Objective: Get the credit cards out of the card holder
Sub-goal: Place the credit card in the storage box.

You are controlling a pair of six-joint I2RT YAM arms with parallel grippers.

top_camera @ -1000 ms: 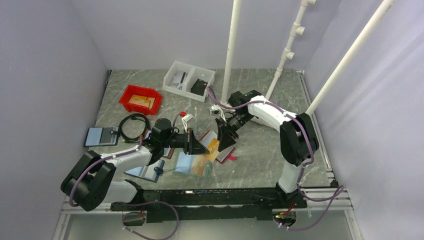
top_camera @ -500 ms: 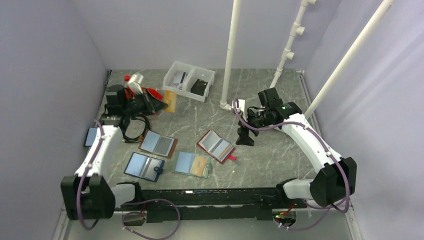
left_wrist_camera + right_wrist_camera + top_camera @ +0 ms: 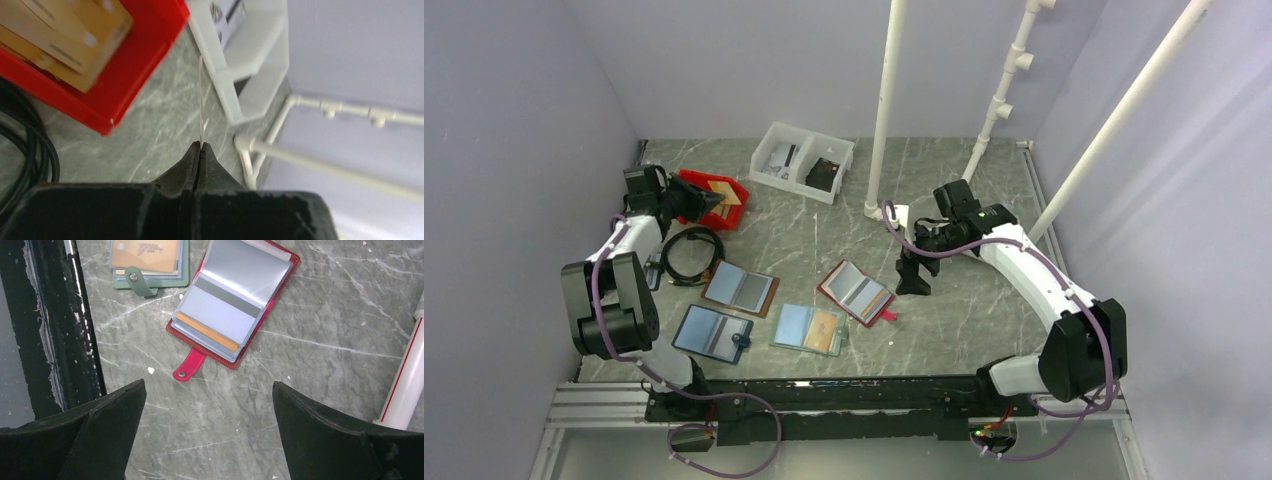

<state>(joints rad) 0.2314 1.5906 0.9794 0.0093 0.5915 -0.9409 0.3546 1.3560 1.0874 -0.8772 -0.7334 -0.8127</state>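
Four folding holders open on the near half of the table. Closest to the near edge, a dark blue holder (image 3: 712,333) and a teal holder (image 3: 809,328) showing an orange card. A little further in, a brown holder (image 3: 739,288) toward the left edge and, about mid-table, the red-edged card holder (image 3: 857,293), flat and open, pink-red tab (image 3: 189,365) toward the near right. Tucked in its clear sleeves, the credit cards (image 3: 205,331): a tan-orange strip showing under a pale blue-grey face with a dark stripe. Probably light, stiff and slick, too thin for anything but a pinch on an exposed edge. Best taken at the orange strip on the tab side, with the holder likely light enough to slide or lift along unless pinned. Over bare table just beside the tab, the right claw (image 3: 207,385), spread wide and empty. In the way: the teal holder just beside the card holder's corner, touching or not unclear, and a white pipe (image 3: 884,110) rising beyond the right claw. Toward the far-left corner, a black cable (image 3: 689,255), then a red bin (image 3: 125,85) of tan pieces, and by it the left claw (image 3: 200,146), pressed together, pinching a loose card (image 3: 201,100) seen edge-on as a thin pale line. At the far edge, a white tray (image 3: 802,160).
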